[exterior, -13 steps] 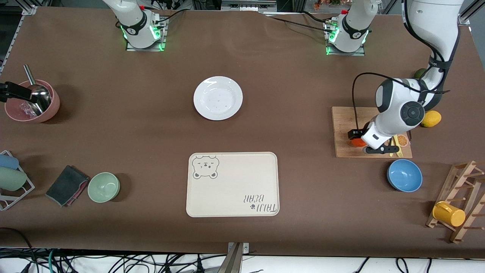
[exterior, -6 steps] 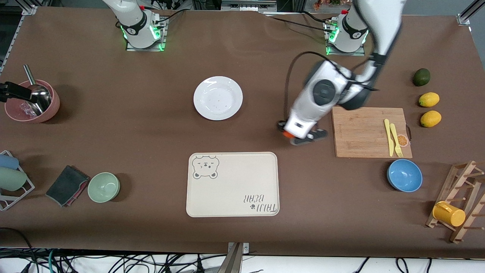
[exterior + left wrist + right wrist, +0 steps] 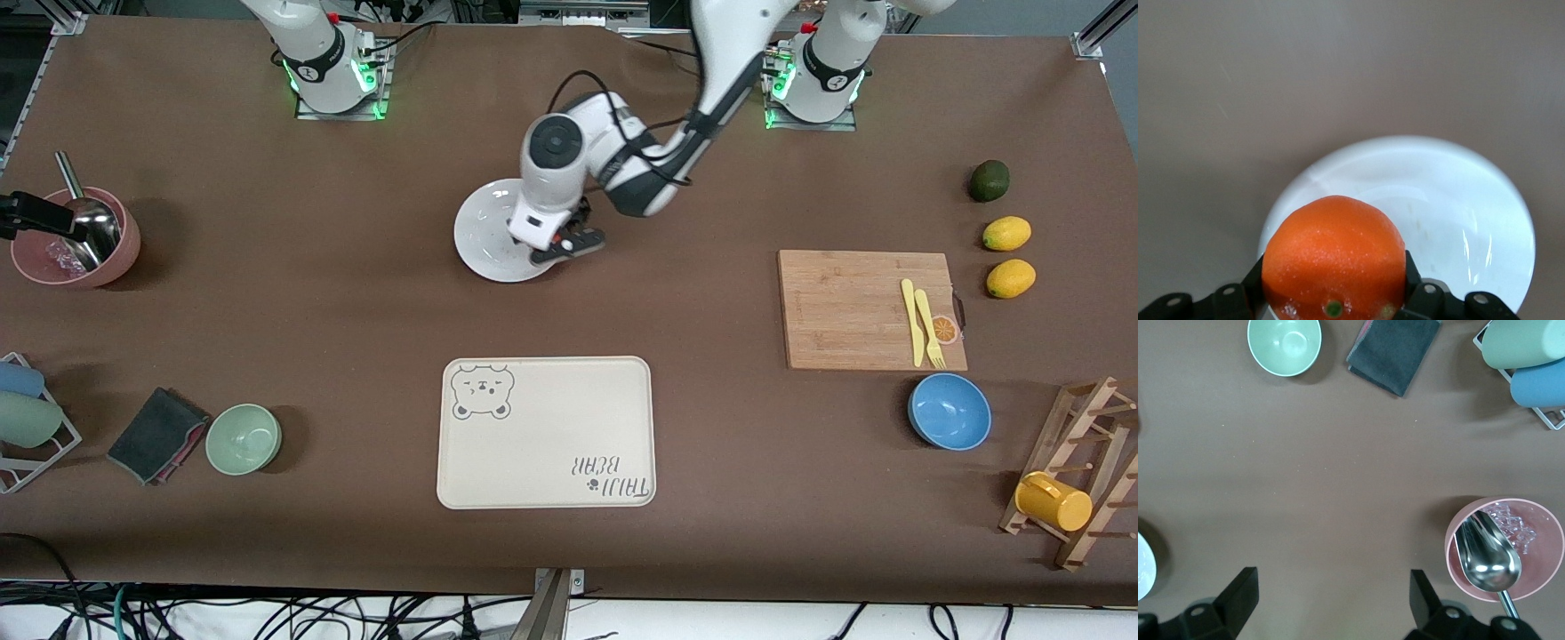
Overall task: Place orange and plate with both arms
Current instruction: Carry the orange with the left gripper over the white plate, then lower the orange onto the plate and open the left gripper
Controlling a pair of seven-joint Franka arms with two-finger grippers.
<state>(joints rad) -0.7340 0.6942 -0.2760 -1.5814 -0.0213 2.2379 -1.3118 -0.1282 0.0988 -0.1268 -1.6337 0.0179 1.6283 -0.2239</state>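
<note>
Cream rectangular tray (image 3: 546, 433) nearest the front camera; farther off, round glossy white plate (image 3: 489, 233) with faint specks; left gripper (image 3: 556, 244) over the plate, clamped on the bumpy round orange (image 3: 1334, 260); a second ago it held the orange over the wooden board (image 3: 845, 307); right gripper (image 3: 1331, 597) waits spread apart above bare brown table (image 3: 1338, 453), near pink bowl (image 3: 1545, 540) holding a metal scoop (image 3: 1486, 557).
</note>
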